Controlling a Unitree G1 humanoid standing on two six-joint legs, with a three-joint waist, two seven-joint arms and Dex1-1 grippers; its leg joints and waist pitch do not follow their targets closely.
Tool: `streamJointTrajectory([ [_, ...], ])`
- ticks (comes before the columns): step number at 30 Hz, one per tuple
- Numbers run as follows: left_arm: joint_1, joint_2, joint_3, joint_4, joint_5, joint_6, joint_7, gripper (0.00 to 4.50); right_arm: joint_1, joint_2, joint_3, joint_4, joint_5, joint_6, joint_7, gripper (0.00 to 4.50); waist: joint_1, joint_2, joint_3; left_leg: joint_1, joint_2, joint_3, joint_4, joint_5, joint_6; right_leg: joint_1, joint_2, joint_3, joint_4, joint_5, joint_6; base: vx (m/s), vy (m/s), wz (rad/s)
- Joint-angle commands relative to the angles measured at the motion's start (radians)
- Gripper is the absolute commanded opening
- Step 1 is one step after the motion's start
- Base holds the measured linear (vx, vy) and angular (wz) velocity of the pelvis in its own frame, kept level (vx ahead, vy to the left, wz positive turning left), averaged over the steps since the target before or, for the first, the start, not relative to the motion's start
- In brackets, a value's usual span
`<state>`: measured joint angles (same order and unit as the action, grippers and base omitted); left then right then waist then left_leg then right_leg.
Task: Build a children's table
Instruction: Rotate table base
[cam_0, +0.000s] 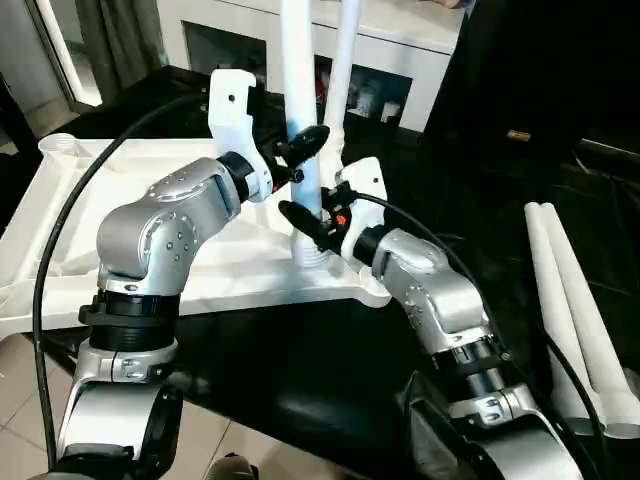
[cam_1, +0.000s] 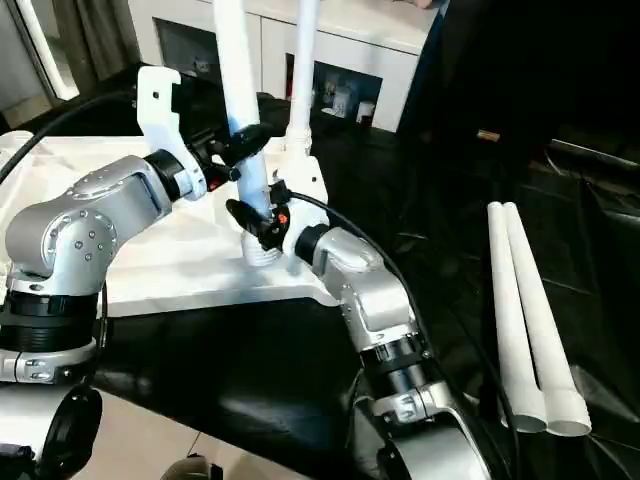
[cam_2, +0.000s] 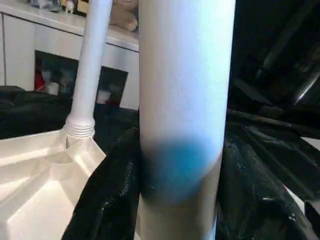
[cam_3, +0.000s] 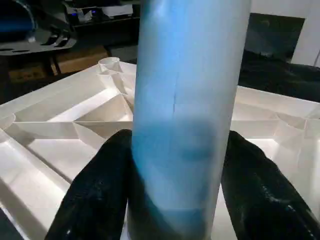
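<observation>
Both sets of jaws are clamped on the same upright leg (cam_0: 298, 90): our left gripper (cam_0: 300, 150) pinches it higher up, our right gripper (cam_0: 305, 222) just below, close to the socket. In the wrist views we see black fingers (cam_2: 107, 200) pressed against either side of the smooth white tube, and the right arm's fingers (cam_3: 100, 185) hugging it likewise.

That leg is a plain round plastic tube, matte white, and it is held over the tabletop, not yet in the near corner, with a ribbed threaded collar at its foot. We see the tabletop lying upside down on the counter (cam_0: 300, 370), its underside a grid of moulded ribs and shallow triangular bays, with a round socket (cam_3: 111, 64) at a far corner.

A second leg (cam_0: 342, 70) already stands upright in the corner just behind, its ribbed collar seated in the top. Two more legs (cam_1: 525, 310) lie side by side on the black sheet well off to our right, open ends toward us.

Behind the tabletop runs a white cabinet (cam_0: 400, 50) with small items on its shelves. Black cables loop over our silver forearms, and our right forearm crosses in front of the tabletop's near corner.
</observation>
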<state>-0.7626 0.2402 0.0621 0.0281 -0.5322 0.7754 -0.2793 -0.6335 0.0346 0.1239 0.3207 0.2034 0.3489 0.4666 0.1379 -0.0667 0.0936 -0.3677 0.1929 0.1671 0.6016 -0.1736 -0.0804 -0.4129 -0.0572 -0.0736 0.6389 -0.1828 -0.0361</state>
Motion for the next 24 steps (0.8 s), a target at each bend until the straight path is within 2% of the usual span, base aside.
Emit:
streamJointTrajectory([
  [1, -0.014, 0.002, -0.006, 0.01, 0.014, -0.013, -0.014, 1.86, -0.015, -0.014, -0.027, 0.008, 0.005, -0.016, 0.002, 2.19, -0.007, 0.03, -0.095, 0.011, 0.031, -0.012, -0.069, -0.161, -0.07, 0.065, -0.081, 0.058, -0.07, -0.13, -0.118, 0.0, 0.0, 0.0],
  [5, -0.014, 0.004, -0.005, 0.01, 0.012, -0.012, -0.018, 1.86, -0.014, -0.015, -0.027, 0.008, 0.01, -0.015, 0.015, 1.93, -0.007, 0.031, -0.096, 0.012, 0.031, -0.012, -0.068, -0.159, -0.069, 0.064, -0.079, 0.057, -0.068, -0.116, -0.123, 0.0, 0.0, 0.0],
  [12, -0.006, 0.009, -0.01, 0.012, 0.02, -0.016, -0.033, 1.86, -0.005, -0.028, -0.021, -0.007, 0.039, 0.012, 0.068, 1.88, -0.007, 0.028, -0.097, 0.012, 0.031, -0.01, -0.067, -0.154, -0.061, 0.067, -0.08, 0.058, -0.068, -0.104, -0.132, 0.0, 0.0, 0.0],
  [13, -0.006, 0.009, -0.008, 0.013, 0.018, -0.015, -0.036, 2.21, -0.004, -0.032, -0.02, -0.01, 0.044, 0.018, 0.079, 1.88, -0.007, 0.029, -0.097, 0.012, 0.032, -0.011, -0.067, -0.154, -0.061, 0.066, -0.08, 0.058, -0.067, -0.106, -0.132, 0.0, 0.0, 0.0],
  [15, -0.004, 0.01, -0.004, 0.01, 0.002, -0.006, -0.053, 2.56, -0.002, -0.034, -0.019, -0.012, 0.05, 0.023, 0.089, 1.88, -0.007, 0.028, -0.097, 0.01, 0.031, -0.011, -0.067, -0.151, -0.06, 0.067, -0.081, 0.058, -0.068, -0.11, -0.131, 0.0, 0.0, 0.0],
  [17, 0.001, 0.001, 0.042, 0.0, -0.108, 0.046, -0.134, 2.6, 0.008, -0.06, -0.023, -0.032, 0.094, 0.051, 0.167, 1.88, -0.004, 0.024, -0.097, 0.01, 0.029, -0.009, -0.065, -0.147, -0.052, 0.069, -0.08, 0.058, -0.068, -0.111, -0.139, 0.0, 0.0, 0.0],
  [19, 0.003, -0.001, 0.059, 0.003, -0.14, 0.058, -0.158, 2.98, 0.013, -0.071, -0.024, -0.043, 0.112, 0.062, 0.198, 1.87, -0.004, 0.026, -0.097, 0.01, 0.03, -0.009, -0.065, -0.143, -0.051, 0.069, -0.08, 0.057, -0.066, -0.101, -0.146, 0.0, 0.0, 0.0],
  [21, 0.01, -0.001, 0.089, 0.01, -0.21, 0.079, -0.229, 3.04, 0.028, -0.099, -0.018, -0.075, 0.146, 0.089, 0.269, 1.87, 0.0, 0.023, -0.095, 0.008, 0.027, -0.007, -0.063, -0.141, -0.039, 0.071, -0.08, 0.057, -0.069, -0.1, -0.155, 0.0, 0.0, 0.0],
  [22, 0.026, 0.009, 0.133, 0.017, -0.32, 0.11, -0.357, 3.04, 0.053, -0.137, -0.013, -0.124, 0.2, 0.132, 0.36, 1.87, 0.001, 0.027, -0.095, 0.008, 0.026, -0.008, -0.063, -0.142, -0.034, 0.072, -0.081, 0.057, -0.069, -0.111, -0.16, 0.0, 0.0, 0.0],
  [23, 0.03, 0.017, 0.155, 0.026, -0.368, 0.136, -0.404, 3.05, 0.066, -0.157, -0.013, -0.15, 0.233, 0.16, 0.406, 1.87, 0.004, 0.025, -0.095, 0.009, 0.025, -0.006, -0.062, -0.141, -0.027, 0.073, -0.081, 0.057, -0.072, -0.115, -0.161, 0.0, 0.0, 0.0],
  [24, 0.03, 0.017, 0.155, 0.026, -0.368, 0.136, -0.404, 3.05, 0.066, -0.157, -0.013, -0.15, 0.233, 0.16, 0.406, 1.87, 0.004, 0.025, -0.097, 0.008, 0.029, -0.008, -0.063, -0.138, -0.023, 0.072, -0.08, 0.057, -0.068, -0.105, -0.171, 0.0, 0.0, 0.0],
])
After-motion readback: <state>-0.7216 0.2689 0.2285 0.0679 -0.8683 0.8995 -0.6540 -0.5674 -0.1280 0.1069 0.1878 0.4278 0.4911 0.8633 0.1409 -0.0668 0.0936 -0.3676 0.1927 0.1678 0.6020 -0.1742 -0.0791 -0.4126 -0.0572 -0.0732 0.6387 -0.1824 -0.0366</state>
